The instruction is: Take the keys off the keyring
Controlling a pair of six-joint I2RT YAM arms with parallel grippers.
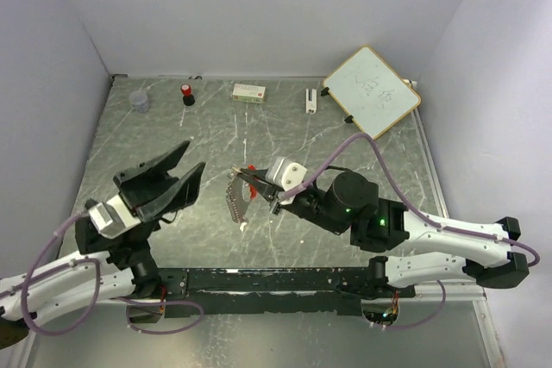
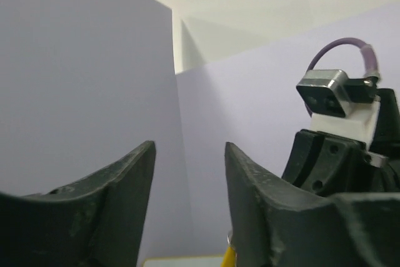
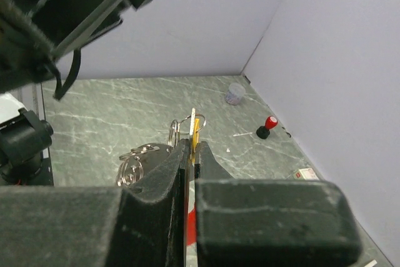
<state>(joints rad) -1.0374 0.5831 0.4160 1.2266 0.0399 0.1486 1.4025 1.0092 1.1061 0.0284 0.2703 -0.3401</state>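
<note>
My right gripper (image 1: 247, 175) is raised over the table's middle, shut on the keys. A yellow key (image 3: 195, 130) sticks out past the right gripper (image 3: 192, 145) tips, with a red one (image 3: 190, 232) lower between the jaws. The silvery keyring (image 3: 180, 130) loops around the key top, and more rings (image 3: 134, 166) dangle to its left. From above, that bunch (image 1: 235, 200) hangs under the jaws. My left gripper (image 1: 194, 159) is open and holds nothing, a little left of the bunch. Beside the left gripper (image 2: 187, 149), a yellow tip (image 2: 230, 257) peeks past the right finger.
Along the back edge stand a clear cup (image 1: 140, 101), a red-capped black bottle (image 1: 187, 93), a small white box (image 1: 249, 91) and a small white piece (image 1: 310, 99). A whiteboard (image 1: 373, 90) lies at the back right. Lilac walls enclose three sides.
</note>
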